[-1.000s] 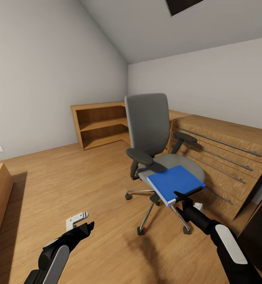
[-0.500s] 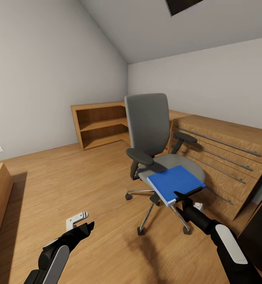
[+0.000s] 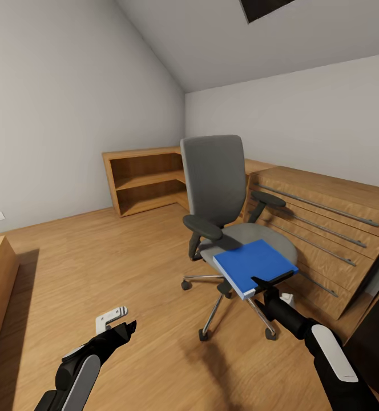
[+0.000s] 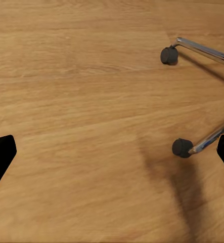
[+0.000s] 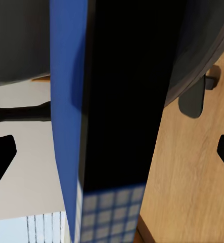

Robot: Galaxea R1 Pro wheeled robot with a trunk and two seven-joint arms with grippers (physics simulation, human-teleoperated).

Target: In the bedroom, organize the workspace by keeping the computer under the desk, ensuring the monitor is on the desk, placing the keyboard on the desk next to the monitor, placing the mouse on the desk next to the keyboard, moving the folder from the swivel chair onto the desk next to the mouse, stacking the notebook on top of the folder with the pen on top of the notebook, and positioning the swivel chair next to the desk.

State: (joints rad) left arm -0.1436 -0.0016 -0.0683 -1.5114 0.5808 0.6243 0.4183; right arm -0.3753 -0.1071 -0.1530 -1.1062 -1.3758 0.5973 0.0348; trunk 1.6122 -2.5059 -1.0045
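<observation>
- Head view: the swivel chair (image 3: 224, 211) sits mid-room in front of a wooden drawer chest (image 3: 326, 234), and the folder (image 3: 255, 265) lies on the seat's front edge, its near corner hanging over at about 5 o'clock. The right gripper (image 3: 265, 283) has its fingers straddling that corner, which looks like the easiest place to pinch it. The left gripper (image 3: 125, 328) hangs low over the floor (image 3: 98, 268) at 7 o'clock, parked out of the way.
- Left wrist view: just floorboards plus the chair's chrome legs and casters (image 4: 182, 148). Fingers spread wide, holding nothing.
- Right wrist view: the folder's blue cover (image 5: 69, 101) and dark edge run between the fingertips. Fingers are wide apart, so no grip on it yet, I'd say.
</observation>
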